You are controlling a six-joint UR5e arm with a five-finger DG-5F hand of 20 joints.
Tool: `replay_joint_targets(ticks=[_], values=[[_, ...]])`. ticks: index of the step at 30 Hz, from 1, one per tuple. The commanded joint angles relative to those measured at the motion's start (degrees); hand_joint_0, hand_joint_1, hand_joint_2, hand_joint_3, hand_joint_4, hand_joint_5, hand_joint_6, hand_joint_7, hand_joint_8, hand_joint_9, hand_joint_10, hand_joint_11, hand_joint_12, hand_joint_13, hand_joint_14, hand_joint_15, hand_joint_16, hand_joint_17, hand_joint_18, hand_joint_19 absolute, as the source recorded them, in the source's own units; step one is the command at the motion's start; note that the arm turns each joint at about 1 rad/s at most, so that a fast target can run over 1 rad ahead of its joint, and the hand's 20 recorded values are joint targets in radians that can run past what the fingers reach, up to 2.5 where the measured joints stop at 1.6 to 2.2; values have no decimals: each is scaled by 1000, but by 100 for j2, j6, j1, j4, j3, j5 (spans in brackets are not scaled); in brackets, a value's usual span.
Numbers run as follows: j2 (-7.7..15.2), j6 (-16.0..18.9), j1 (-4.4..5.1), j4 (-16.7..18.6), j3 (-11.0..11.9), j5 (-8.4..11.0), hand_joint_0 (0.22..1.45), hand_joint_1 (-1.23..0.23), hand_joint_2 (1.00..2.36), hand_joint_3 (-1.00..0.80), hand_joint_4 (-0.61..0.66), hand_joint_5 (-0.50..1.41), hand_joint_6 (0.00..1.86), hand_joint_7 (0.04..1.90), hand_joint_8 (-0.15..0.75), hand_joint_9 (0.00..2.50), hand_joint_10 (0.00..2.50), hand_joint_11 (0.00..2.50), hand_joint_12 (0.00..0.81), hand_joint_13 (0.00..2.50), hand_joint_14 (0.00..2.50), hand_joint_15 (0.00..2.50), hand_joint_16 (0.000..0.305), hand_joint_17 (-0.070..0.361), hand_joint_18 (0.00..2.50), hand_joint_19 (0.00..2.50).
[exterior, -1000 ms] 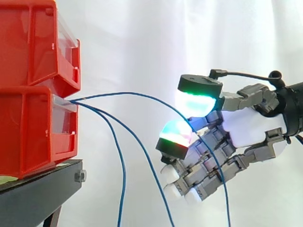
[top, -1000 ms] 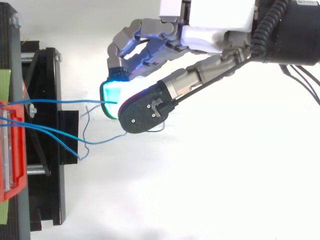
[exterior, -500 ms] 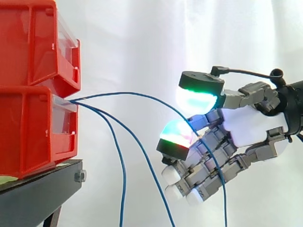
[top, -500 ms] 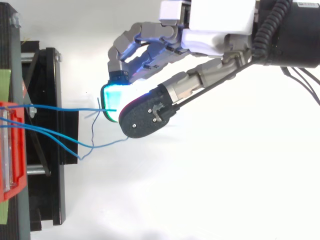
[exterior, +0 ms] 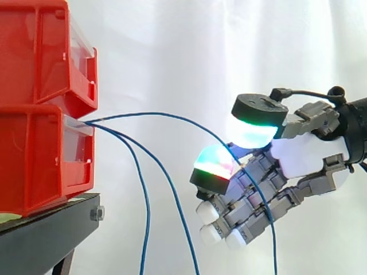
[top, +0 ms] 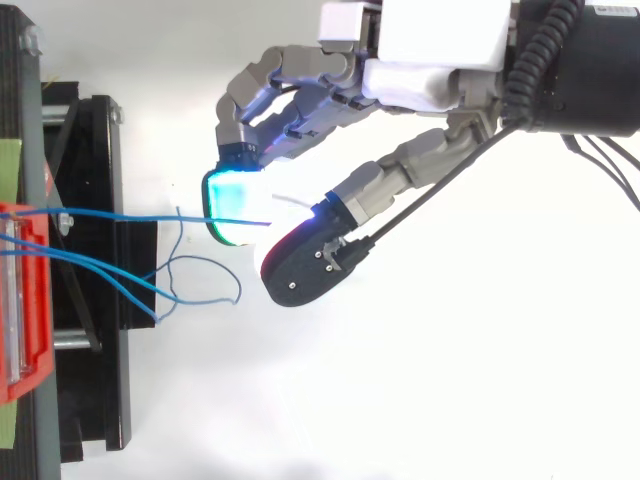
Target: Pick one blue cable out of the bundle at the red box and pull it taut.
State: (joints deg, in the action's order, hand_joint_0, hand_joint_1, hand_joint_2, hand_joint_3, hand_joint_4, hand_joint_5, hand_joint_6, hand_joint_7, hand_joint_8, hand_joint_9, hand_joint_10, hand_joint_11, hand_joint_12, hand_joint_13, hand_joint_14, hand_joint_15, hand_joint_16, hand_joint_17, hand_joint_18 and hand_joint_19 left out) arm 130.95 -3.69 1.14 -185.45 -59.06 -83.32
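White curtain fills the background, with no worktop in view. At the left, stacked red bins sit on a black stand. The lower one is the red box that the bundle comes out of.

From the right comes the robot hand. It is open. Its thumb pad glows green and white and stands clear above a finger pad lit green and red. From above, the same gap shows between the cyan-green pad and the dark back of the thumb. The remaining fingers are loosely bent below.

One blue cable leaves the front of the red box and rises in a shallow arc. It comes down to the lit finger pad and then drops past the bent fingers to the bottom edge. In the top view it runs straight across to that pad and lies on it, apart from the other two strands, which hang down near the stand.

I judge the task about half done. One strand is singled out and resting at the pinch point, but nothing clamps it and its arc shows slack. What remains is closing thumb on finger over it and drawing away from the box until it straightens.

No writing can be read. A pale green strip on the stand looks blank.
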Motion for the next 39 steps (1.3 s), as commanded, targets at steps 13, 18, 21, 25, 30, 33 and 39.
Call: replay_joint_targets(ticks=[13,18,21,25,30,33,39], values=[[-8,8,0,0,0,0,623,-809,1013,-274,84,-152,925,1029,319,719,8,422,326,559,10,245,47,105,495,245],[1,-1,9,0,0,0,605,-788,1008,-174,81,-130,932,1021,364,783,8,433,357,611,9,255,55,123,558,237],[1,-1,0,0,0,0,603,-775,1002,-162,81,-122,931,1017,386,813,5,422,375,635,9,252,59,133,587,229],[-8,8,0,0,0,0,572,-730,1075,-201,81,-119,930,997,393,826,4,418,390,642,9,256,62,139,591,228],[-8,-1,0,0,0,0,580,-692,1002,-219,92,-124,925,1000,388,822,7,425,383,631,9,260,61,136,565,236],[1,17,9,0,0,0,577,-667,1003,-237,92,-125,923,1000,381,818,5,415,378,626,9,262,60,134,551,241],[-8,26,0,0,0,0,572,-638,1004,-264,93,-126,919,999,379,813,5,421,377,618,9,261,59,133,535,244]])
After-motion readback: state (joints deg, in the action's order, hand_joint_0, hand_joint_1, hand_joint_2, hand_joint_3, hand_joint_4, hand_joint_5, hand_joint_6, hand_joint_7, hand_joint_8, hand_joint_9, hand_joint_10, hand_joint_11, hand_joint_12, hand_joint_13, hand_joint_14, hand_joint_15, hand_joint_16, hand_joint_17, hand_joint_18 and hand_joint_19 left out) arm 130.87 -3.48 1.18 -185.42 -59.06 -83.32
